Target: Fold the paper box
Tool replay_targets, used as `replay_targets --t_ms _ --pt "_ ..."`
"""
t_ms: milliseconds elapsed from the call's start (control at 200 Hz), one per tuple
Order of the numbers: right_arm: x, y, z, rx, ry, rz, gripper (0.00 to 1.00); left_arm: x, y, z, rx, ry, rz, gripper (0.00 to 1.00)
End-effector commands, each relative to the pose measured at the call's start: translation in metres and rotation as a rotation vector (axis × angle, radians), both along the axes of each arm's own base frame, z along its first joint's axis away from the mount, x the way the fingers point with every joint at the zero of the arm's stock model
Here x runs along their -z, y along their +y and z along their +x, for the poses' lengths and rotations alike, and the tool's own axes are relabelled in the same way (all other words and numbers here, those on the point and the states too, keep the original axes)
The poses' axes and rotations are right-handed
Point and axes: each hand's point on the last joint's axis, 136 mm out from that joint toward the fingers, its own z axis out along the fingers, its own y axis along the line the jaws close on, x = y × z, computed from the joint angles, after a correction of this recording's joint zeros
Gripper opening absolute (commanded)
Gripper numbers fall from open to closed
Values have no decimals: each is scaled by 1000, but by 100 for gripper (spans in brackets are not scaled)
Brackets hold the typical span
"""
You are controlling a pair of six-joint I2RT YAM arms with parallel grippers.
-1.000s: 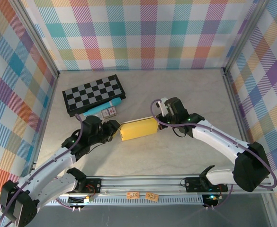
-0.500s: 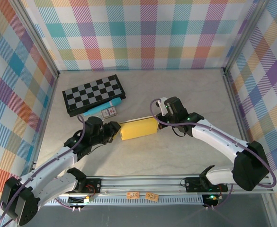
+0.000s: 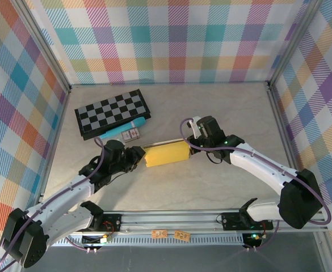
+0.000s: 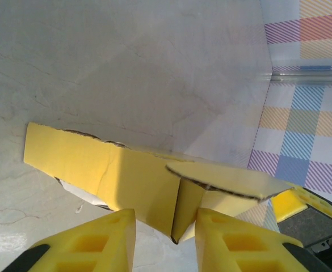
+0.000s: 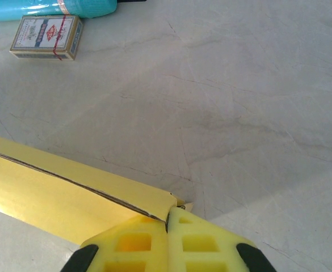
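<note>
The paper box (image 3: 166, 154) lies near the middle of the tabletop (image 3: 222, 107), its flaps partly folded. The right claw (image 5: 167, 222) is closed, pinching the box's right-end edge. The left claw (image 4: 164, 224) stands open, its fingers straddling the box's left end.

Paper box (image 4: 126, 181): thin yellow card, matt, smooth-faced; cut edges show a rough grey-brown core.
Tabletop (image 5: 239, 113): pale, veined like stone, smooth, with a soft sheen.
Left gripper (image 4: 164, 221), fingers (image 4: 92, 246): yellow plastic, matt, moulded with open cells. Right gripper (image 5: 167, 226): same plastic, same finish.
Teal tube (image 5: 41, 8): glossy plastic.
Small card pack (image 5: 45, 37): printed carton, slightly satin.
Checkered board (image 3: 112, 112): smooth, semi-gloss squares.
Front rail (image 3: 171, 217): grey metal, ribbed.
Right arm's shell (image 3: 262, 167): white plastic, glossy.
Walls (image 3: 177, 39): plaid print, matt, cloth-like.
</note>
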Motion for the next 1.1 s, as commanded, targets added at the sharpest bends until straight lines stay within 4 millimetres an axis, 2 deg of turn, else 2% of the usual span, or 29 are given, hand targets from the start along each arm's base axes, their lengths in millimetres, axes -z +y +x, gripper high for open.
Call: replay_targets --t_ms 0,180,295,365,445,530,600,715,795,915,1095 --pt "28 -11 -19 1 110 -70 0 51 16 -20 -14 152 104 27" --pt "28 -11 -19 1 112 -69 0 65 15 -24 12 205 140 19" --pt "29 -11 -19 2 113 -69 0 55 15 -21 15 180 146 18" --pt "29 -11 -19 6 113 -69 0 33 13 -15 29 132 152 22" --pt "29 -12 -19 10 112 -74 0 4 15 -13 56 93 194 36" --pt "28 -13 -17 15 110 -75 0 -26 17 -14 97 54 243 47" --pt "27 -13 -17 17 111 -77 0 -48 19 -17 145 22 287 49" --pt "26 -12 -16 16 108 -79 0 -68 30 -24 241 14 433 48" --pt "27 -13 -16 17 110 -81 0 -74 32 -23 369 21 538 44" --pt "27 -13 -17 17 112 -81 0 -67 25 -17 611 36 685 38" --pt "27 -13 -18 16 115 -81 0 -66 27 3 803 -19 860 39"
